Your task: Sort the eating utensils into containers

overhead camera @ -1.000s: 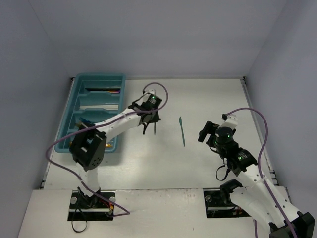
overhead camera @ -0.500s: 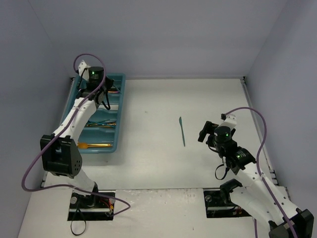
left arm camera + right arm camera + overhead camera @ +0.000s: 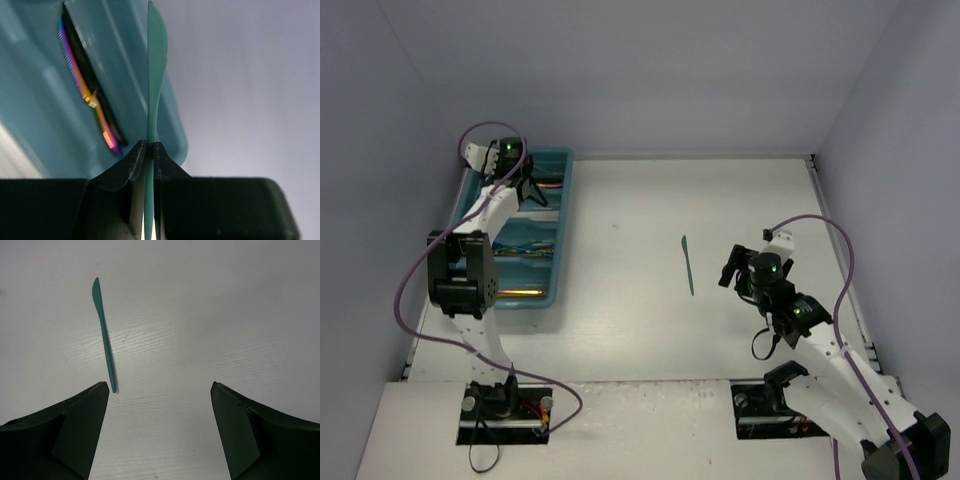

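Swung the left gripper (image 3: 148,147) from the table beside the tray (image 3: 560,160) over to the tray's far end, pinched tight on a teal knife (image 3: 155,60), blade jutting past the fingertips above the slot with a purple utensil (image 3: 80,75). Keeps the right gripper (image 3: 157,385) spread wide above the table (image 3: 225,315), with a second teal knife (image 3: 103,335) lying flat ahead and left of its fingers, untouched.
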